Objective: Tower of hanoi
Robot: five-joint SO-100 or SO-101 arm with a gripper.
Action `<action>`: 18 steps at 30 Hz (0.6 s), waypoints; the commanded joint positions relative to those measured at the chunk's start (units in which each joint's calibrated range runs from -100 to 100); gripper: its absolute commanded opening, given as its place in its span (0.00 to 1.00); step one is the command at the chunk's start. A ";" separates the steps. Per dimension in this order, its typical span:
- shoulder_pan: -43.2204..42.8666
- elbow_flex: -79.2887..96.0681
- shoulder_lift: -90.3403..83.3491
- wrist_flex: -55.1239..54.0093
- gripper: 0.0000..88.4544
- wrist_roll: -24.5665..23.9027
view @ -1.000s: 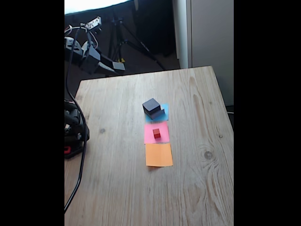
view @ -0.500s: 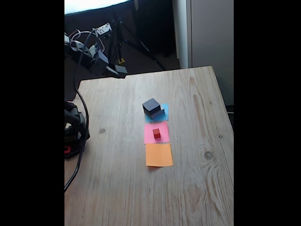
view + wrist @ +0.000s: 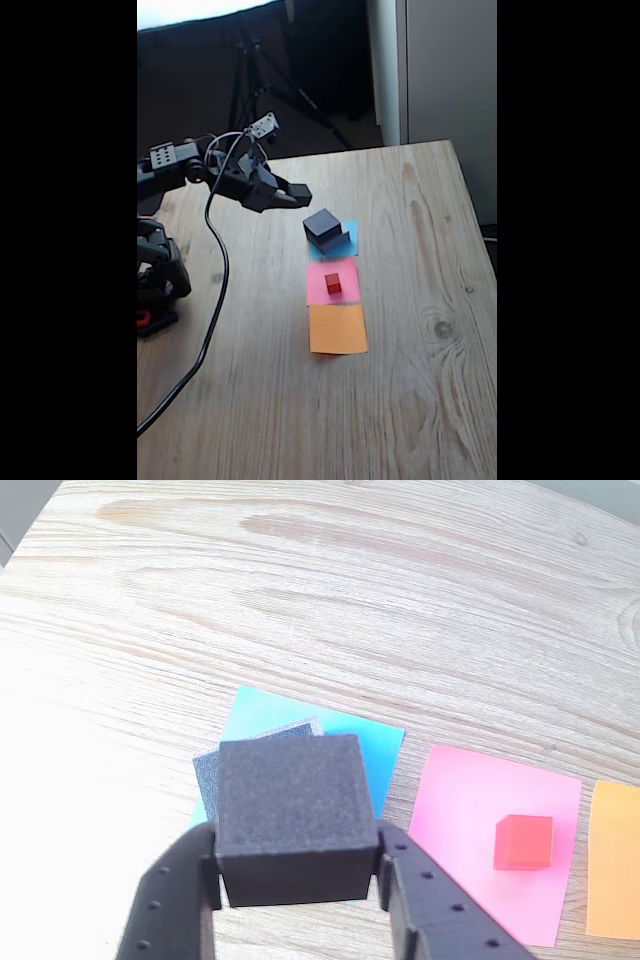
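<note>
on blue paper (image 3: 380, 750), black cube (image 3: 290, 815) upright atop stack; fingers (image 3: 295, 880) spread, empty.

Black SO-100 arm (image 3: 185, 165), matte plastic links; black cable (image 3: 205, 330) trailing from wrist; gripper (image 3: 300, 880) fingers (image 3: 425, 915) black, screw-dotted.

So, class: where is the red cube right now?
In the fixed view the red cube sits on the pink square, between the blue square and the orange square.
</note>
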 commanded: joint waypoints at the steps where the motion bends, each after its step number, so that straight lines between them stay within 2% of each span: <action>1: -1.23 3.32 2.32 -10.85 0.06 -1.21; 9: -2.99 15.78 7.17 -34.56 0.06 0.80; 15: -3.74 18.87 13.91 -47.92 0.06 1.80; 18: -3.91 20.23 17.69 -54.55 0.07 3.98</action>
